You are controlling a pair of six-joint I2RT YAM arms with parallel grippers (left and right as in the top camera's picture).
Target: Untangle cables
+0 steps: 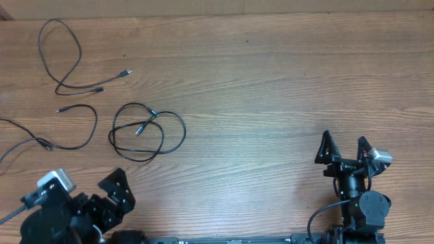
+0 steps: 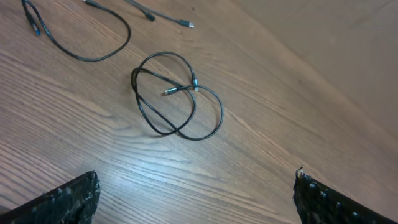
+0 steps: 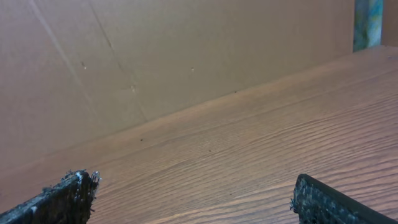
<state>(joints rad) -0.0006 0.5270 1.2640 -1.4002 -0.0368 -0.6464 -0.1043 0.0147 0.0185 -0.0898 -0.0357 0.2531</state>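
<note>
Overhead shows at least three cables point(image 1: 152, 115), left gripper point(image 1: 115, 192) and right gripper point(image 1: 344, 145) gaping empty.

**3 cables on the table's left half, 2 grippers along its near edge**

All 3 cables lie on the table point(image 1: 285, 74), in its left half. The coiled cable point(image 1: 148, 132) lies closest to the table's middle. The looped cable point(image 1: 60, 54) lies behind it and to its left, toward the far left corner. The edge cable point(image 1: 74, 139) lies just left of the coil, not touching it, and runs off the left edge. The left gripper point(image 1: 108, 196) sits at the near left corner, in front of the coil. The right gripper point(image 1: 344, 139) sits by the near edge on the right half, well apart from every cable. A board wall point(image 3: 155, 56) stands behind the far edge.
</note>
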